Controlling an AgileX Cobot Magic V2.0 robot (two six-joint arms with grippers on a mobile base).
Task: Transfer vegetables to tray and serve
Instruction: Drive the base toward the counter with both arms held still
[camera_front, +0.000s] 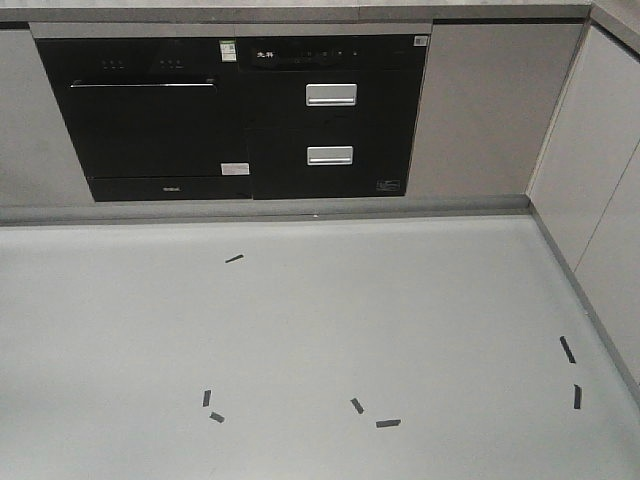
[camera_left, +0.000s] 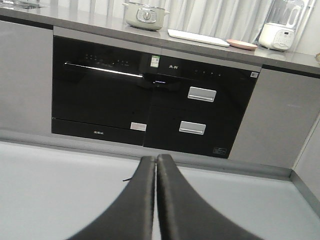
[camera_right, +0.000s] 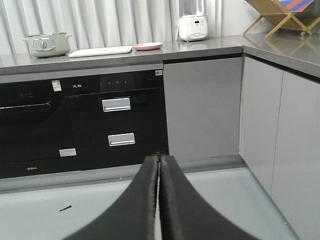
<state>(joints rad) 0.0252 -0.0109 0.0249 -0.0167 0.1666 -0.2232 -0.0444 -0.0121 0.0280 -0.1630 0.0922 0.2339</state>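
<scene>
The left gripper (camera_left: 156, 160) and the right gripper (camera_right: 160, 159) are seen pressed together, nothing held. The tray (camera_left: 198, 37) is laid flat on the countertop (camera_left: 90, 22), well apart: at one o'clock from the left gripper, eleven o'clock from the right, just beside the pink plate (camera_left: 242, 44).

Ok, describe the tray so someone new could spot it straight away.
Look along the grey countertop above the black appliances. The tray lies flat between the pale green pot and the pink plate; it alone is white, rectangular and thin.
</scene>
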